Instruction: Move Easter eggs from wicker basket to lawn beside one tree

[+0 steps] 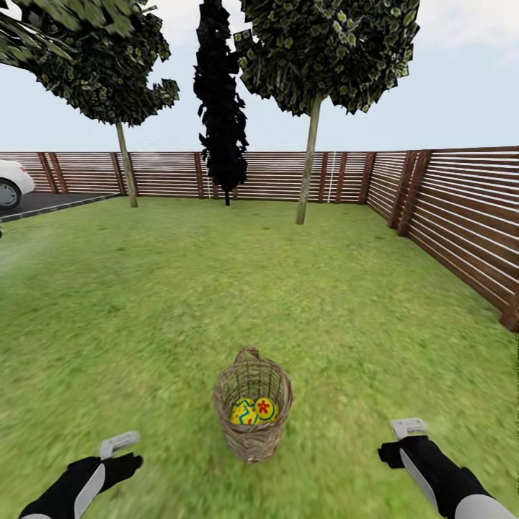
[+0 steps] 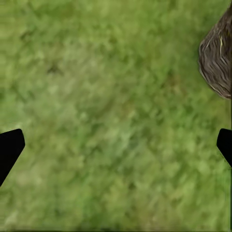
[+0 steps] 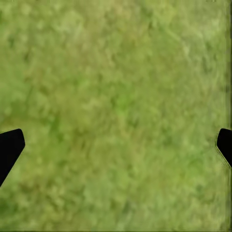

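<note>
The lawn [image 1: 144, 303] spreads wide around the wicker basket [image 1: 252, 414], running back from it to the slatted fence [image 1: 447, 209]. Beyond the basket, near that fence, stand two trees with bare trunks: one tree [image 1: 310, 158] straight past it and slightly to its right, another [image 1: 127, 169] farther to its left, with a dark conifer [image 1: 220, 108] between them. A white car [image 1: 11, 184] sits at the far left of the basket, off the grass.

The basket stands upright on the grass between my two arms, close ahead of me. Inside it I see Easter eggs [image 1: 254, 411], yellow with red and blue-green markings; two show plainly, and a third I cannot make out under the rim.

My left gripper [image 1: 119, 450] hangs left of the basket with jaws apart and empty; my right gripper [image 1: 404, 436] hangs right of it, jaws likewise apart over bare grass.

I judge nothing is done yet: no egg lies by either tree, and every egg is left to lift and carry.
</note>
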### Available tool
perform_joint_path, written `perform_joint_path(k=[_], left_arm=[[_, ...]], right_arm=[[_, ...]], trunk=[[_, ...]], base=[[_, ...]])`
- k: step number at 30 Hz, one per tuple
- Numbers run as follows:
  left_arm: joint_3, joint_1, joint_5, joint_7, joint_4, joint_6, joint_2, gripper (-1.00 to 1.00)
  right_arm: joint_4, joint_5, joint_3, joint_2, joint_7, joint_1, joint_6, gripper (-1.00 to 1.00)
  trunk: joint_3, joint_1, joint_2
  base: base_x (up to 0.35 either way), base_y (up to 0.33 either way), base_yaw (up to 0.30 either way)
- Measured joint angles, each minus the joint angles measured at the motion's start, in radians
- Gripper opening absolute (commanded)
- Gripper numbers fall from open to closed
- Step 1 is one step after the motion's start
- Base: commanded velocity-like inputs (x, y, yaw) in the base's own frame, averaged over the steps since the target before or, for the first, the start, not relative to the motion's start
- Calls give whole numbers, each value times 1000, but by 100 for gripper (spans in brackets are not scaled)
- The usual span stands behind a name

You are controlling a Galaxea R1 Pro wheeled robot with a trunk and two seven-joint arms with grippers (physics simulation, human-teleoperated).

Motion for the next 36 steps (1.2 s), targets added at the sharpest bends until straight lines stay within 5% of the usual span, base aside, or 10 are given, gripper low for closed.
perform_joint_path(k=[16, 22, 36], left_arm=[[6, 0, -1, 6, 2, 12, 4, 100], [9, 0, 2, 5, 0, 13, 26, 100], [10, 0, 4, 6, 0, 10, 51, 100]], right_arm=[[2, 0, 2, 1, 0, 0, 1, 100], [3, 6, 4, 4, 0, 0, 0, 100], [5, 8, 4, 5, 0, 0, -1, 100]], trunk=[[0, 0, 0], [0, 0, 0], [0, 0, 0]], base=[[224, -290, 0], [278, -226, 0], [246, -29, 0]])
